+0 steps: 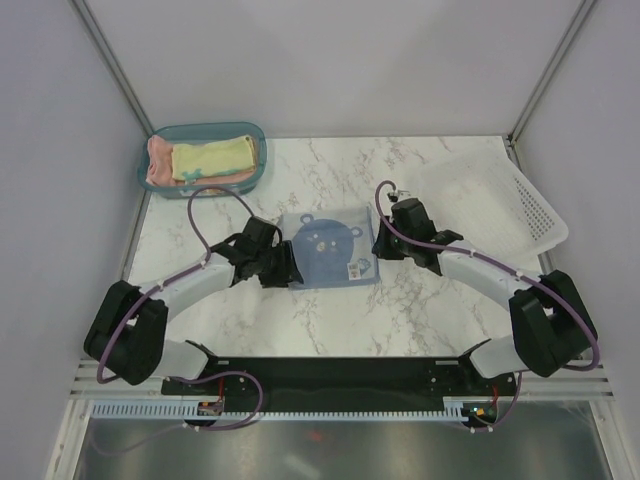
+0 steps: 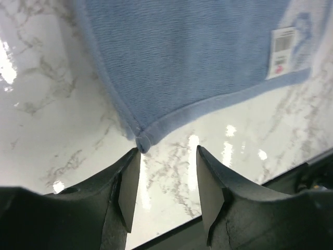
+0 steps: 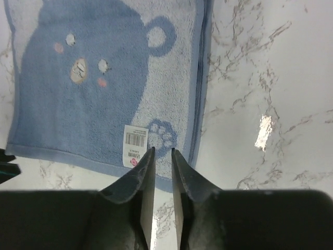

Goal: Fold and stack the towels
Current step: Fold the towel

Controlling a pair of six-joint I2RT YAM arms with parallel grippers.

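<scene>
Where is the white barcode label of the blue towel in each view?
Top external: barcode label just below centre, at the light blue towel's near right corner.
Left wrist: upper right.
Right wrist: lower middle, just left of the right gripper.
Shared landmark: the towel's hem beside it.

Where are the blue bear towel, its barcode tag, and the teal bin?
blue bear towel [image 1: 325, 243]: overhead view, on the bear's face.
barcode tag [image 3: 135, 147]: right wrist view, middle of the white label.
teal bin [image 1: 205, 127]: overhead view, on its far rim.
</scene>
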